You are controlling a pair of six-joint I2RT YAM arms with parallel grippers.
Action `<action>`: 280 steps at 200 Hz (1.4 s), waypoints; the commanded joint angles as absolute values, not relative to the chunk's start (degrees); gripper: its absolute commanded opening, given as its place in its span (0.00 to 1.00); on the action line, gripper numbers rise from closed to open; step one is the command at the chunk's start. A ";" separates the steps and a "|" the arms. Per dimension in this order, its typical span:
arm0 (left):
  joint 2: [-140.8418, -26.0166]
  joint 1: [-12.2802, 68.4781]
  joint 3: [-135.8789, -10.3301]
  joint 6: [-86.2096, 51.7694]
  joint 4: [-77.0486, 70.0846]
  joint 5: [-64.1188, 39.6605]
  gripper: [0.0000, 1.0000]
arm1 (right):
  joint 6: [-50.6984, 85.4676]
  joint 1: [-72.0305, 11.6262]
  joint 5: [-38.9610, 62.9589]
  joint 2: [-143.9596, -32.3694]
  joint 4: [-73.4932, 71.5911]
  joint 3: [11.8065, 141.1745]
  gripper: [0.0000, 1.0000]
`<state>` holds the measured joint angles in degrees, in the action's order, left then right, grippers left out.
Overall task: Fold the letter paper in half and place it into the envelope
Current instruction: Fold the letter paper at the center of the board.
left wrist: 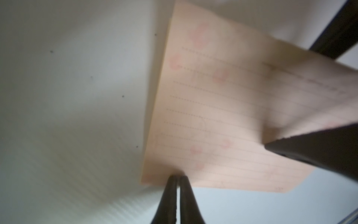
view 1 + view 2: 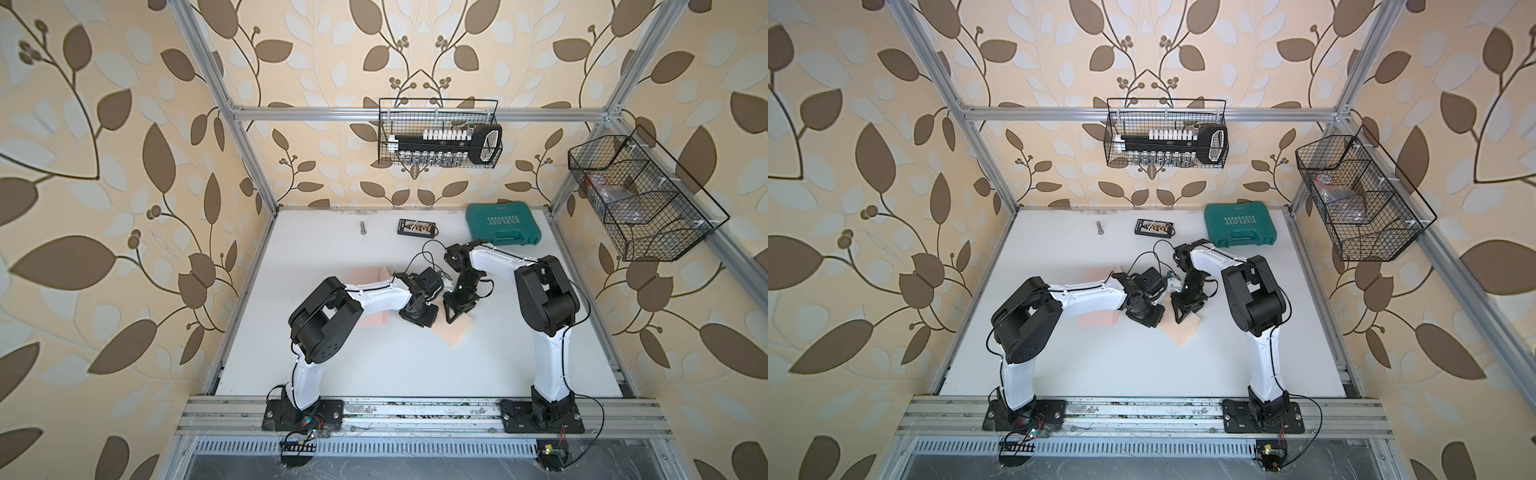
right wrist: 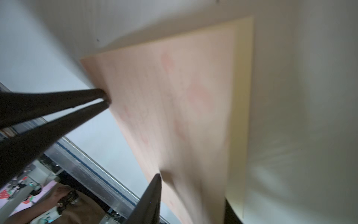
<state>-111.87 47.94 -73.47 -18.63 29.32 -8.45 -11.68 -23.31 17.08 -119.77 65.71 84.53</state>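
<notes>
The letter paper (image 2: 456, 331) (image 1: 222, 116) lies folded on the white table, its lined peach face up. A cream-yellow lower layer shows along one side (image 3: 242, 97). My left gripper (image 1: 177, 177) (image 2: 430, 322) is shut on one edge of the sheet; its fingers (image 3: 102, 99) also show in the right wrist view. My right gripper (image 3: 191, 186) (image 2: 455, 316) stands open at another edge, with the paper between its spread jaws. The pink envelope (image 2: 368, 280) (image 2: 1096, 320) lies flat beneath the left arm, mostly hidden by it.
At the back of the table (image 2: 374, 374) lie a green tool case (image 2: 503, 228), a black bit holder (image 2: 417, 227) and a bolt (image 2: 362, 227). Wire baskets hang on the rear frame (image 2: 438, 133) and the right frame (image 2: 640, 199).
</notes>
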 commanded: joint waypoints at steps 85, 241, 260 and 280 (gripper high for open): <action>-116.06 48.54 -71.26 -24.31 33.30 -9.82 0.09 | 18.23 -22.31 4.28 -99.95 58.45 79.62 0.00; -116.70 48.53 -73.09 -28.03 35.67 -10.97 0.07 | 59.58 -38.22 10.13 -99.63 26.53 57.23 0.00; -116.57 48.56 -72.90 -28.25 35.82 -10.99 0.07 | 60.99 -38.22 11.23 -100.07 24.31 55.14 0.00; -116.70 48.52 -72.84 -28.54 36.25 -10.81 0.07 | 62.93 -38.40 11.91 -99.22 22.67 52.95 0.00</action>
